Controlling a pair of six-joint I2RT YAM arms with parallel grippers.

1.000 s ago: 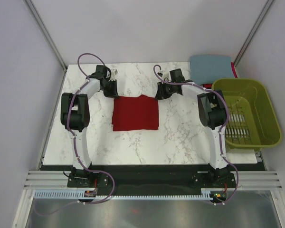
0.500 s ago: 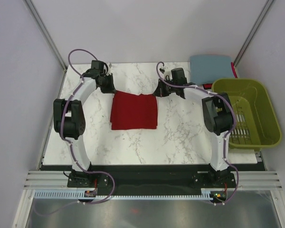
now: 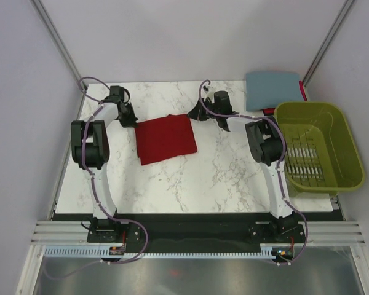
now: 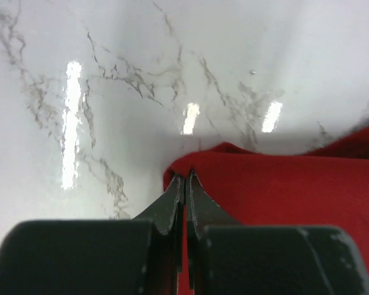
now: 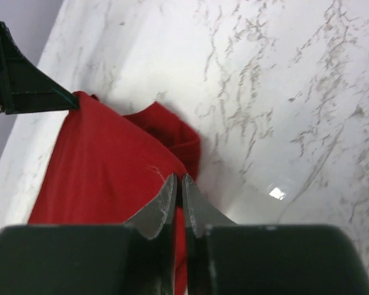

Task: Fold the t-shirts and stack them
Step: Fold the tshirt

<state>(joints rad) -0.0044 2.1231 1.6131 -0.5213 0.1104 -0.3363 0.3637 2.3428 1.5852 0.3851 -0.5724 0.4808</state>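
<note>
Well, surroundings: marble table (image 3: 227, 172), green basket (image 3: 341, 138) at its right edge, one arm reaching in on each side of the cloth.
Blue shirt (image 3: 272, 89): folded, at the far right corner, just beyond the basket and well apart from the grippers.
Red shirt (image 3: 165, 139): folded flat, mid-table toward the far left, skewed. Its long axis runs left to right, with the right end swung farther away.
Left gripper (image 4: 186, 178): clenched on the red shirt's far left corner, cloth bunched at the tips.
Right gripper (image 5: 177, 179): pinching the far right corner, fabric puckered up there.
Basket contents: only its slatted floor shows.
</note>
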